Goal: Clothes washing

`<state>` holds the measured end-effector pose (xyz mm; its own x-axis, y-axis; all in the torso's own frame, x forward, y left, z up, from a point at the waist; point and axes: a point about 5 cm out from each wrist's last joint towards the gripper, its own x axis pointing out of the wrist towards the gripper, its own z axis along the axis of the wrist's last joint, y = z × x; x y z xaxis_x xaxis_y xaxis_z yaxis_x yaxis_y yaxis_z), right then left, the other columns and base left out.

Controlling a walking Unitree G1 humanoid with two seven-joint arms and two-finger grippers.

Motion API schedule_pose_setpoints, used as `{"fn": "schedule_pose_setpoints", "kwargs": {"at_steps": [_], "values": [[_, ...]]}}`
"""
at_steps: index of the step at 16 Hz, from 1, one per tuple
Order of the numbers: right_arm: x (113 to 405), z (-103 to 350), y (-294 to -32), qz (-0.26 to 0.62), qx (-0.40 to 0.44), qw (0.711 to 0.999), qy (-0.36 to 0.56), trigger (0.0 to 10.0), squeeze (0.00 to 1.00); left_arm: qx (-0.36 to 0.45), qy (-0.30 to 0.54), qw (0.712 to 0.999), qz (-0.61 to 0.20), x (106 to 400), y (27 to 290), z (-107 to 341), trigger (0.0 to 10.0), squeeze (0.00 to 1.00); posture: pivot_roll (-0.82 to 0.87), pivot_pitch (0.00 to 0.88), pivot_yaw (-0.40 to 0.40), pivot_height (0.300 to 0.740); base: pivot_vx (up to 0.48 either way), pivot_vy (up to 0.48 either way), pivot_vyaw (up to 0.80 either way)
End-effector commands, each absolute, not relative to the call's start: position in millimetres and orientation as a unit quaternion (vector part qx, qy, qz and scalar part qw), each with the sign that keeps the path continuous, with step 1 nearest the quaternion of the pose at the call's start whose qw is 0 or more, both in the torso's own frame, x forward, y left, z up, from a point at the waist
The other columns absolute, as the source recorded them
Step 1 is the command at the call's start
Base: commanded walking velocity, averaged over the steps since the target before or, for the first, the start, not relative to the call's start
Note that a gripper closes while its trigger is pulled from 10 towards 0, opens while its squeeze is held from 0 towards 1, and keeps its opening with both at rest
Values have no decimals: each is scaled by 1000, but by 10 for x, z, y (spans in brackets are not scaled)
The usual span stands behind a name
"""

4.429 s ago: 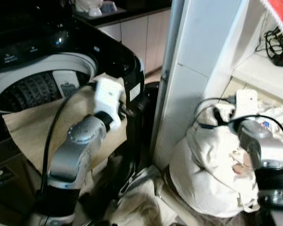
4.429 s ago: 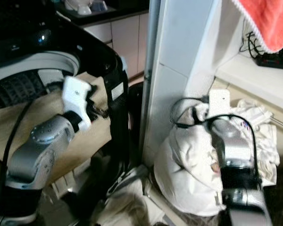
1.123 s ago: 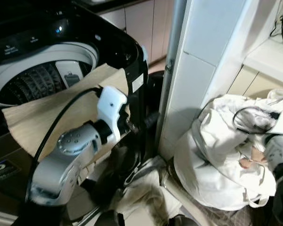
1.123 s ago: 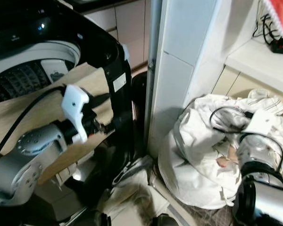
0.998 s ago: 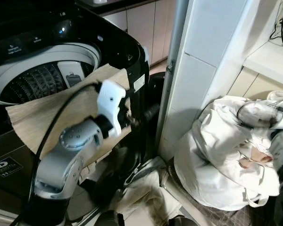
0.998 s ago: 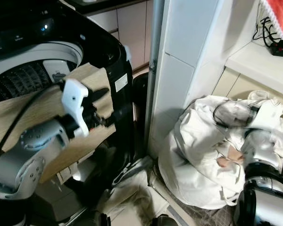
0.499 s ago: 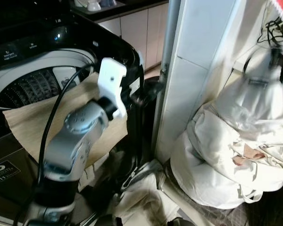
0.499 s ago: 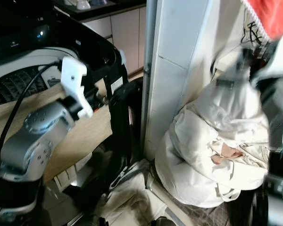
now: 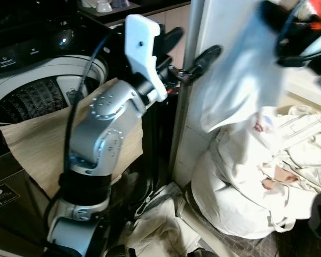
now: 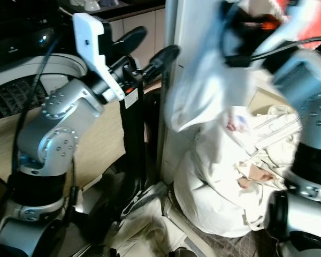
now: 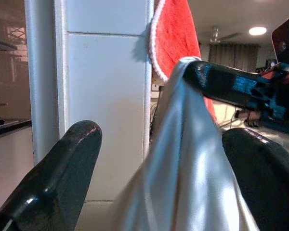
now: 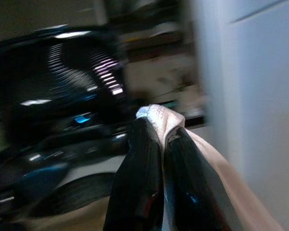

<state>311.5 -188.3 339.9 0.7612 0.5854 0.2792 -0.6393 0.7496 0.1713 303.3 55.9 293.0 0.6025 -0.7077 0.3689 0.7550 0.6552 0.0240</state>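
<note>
One washing machine [image 9: 48,80], one lifted white garment [image 9: 241,75], one laundry heap [image 9: 267,176], two end effectors [image 9: 190,51] [image 12: 159,159]

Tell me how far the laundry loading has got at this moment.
Done: the washing machine is open, a beige cloth draped over its rim. In hand: the right gripper lifts a white garment beside the open left gripper. Left: the white laundry pile on the floor.

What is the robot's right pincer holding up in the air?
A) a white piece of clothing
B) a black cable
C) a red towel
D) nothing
A: the right pincer is shut on a white piece of clothing, which hangs above the heap of white laundry.
</note>
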Motion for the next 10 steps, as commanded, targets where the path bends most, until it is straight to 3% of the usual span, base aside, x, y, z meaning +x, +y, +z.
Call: {"fn": "schedule_pose_setpoints", "kwargs": {"at_steps": [1, 3, 5, 8, 9, 10], "values": [[3033, 3492, -1743, 372, 123, 913, -112, 0, 0, -76, -181, 890, -412, 3053, 529, 2971, 10000, 1000, -45, 0, -23, 740, 0, 0, 0], [3026, 3483, -1593, 401, 143, 899, -105, 0, 0, -76, -159, 887, -427, 3043, 466, 2894, 10000, 1000, -43, 0, -28, 740, 0, 0, 0], [3017, 3491, -1519, 412, 154, 893, -99, 0, 0, -43, -134, 893, -427, 3051, 421, 2771, 10000, 0, -40, 0, -33, 740, 0, 0, 0], [3000, 3507, -1487, 419, 158, 889, -98, 0, 0, -30, -122, 896, -425, 3044, 415, 2684, 10000, 0, -39, 0, -35, 740, 0, 0, 0], [2998, 3518, -1488, 419, 160, 888, -99, 0, 0, -26, -119, 897, -425, 3043, 421, 2661, 0, 0, -39, 0, -34, 740, 0, 0, 0], [2998, 3525, -1492, 415, 162, 889, -100, 0, 0, -33, -112, 897, -426, 3045, 432, 2643, 0, 0, -39, 0, -33, 740, 0, 0, 0]]}}
